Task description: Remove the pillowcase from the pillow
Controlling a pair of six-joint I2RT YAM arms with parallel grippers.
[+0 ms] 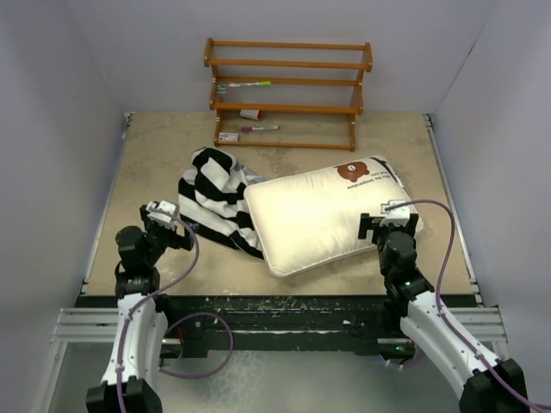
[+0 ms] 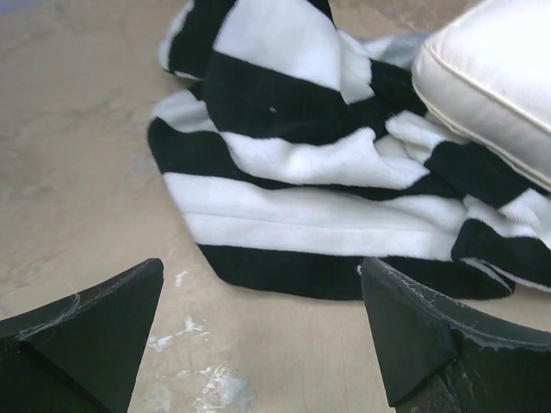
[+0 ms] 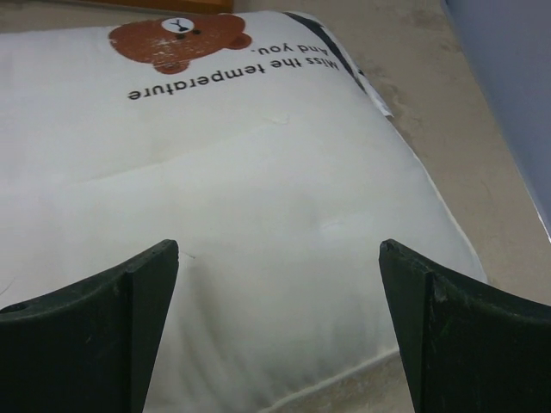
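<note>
While both arms are sitting low at the near edge, the pillow (image 1: 318, 215) is lying bare on the right-centre of the table (image 1: 151, 159), skewed, with its bear print (image 1: 351, 170) pointing toward the far right corner. Black text (image 3: 241, 77) is running just below the bear.

The pillowcase (image 1: 211, 194) is lying off the pillow in a rumpled heap to its left, touching the pillow's left edge, with stripes folding over one another.

Left gripper (image 2: 260, 267): jaws are standing wide apart, holding nothing, over bare table just on the near side of the pillowcase.
Right gripper (image 3: 277, 245): jaws are likewise spread wide and gripping nothing, facing the pillow's near right corner. Whether the fingers are touching the cushion, I cannot tell.

Surface: the tabletop is showing a mottled tan finish, with white scuffs (image 2: 185, 331) lying close to the left fingers. A dark strip (image 1: 275, 301) flecked with pale chips is running along the near edge, and metal rails (image 1: 284, 323) are sitting below it.

Room: plain pale walls (image 1: 52, 129) are closing in the table on the left, the right and the far side. A wooden rack (image 1: 288, 90) is standing against the far wall, carrying a marker (image 1: 258, 129) and other bits too small to name. Purple cables (image 1: 443, 249) are looping along both arms.
</note>
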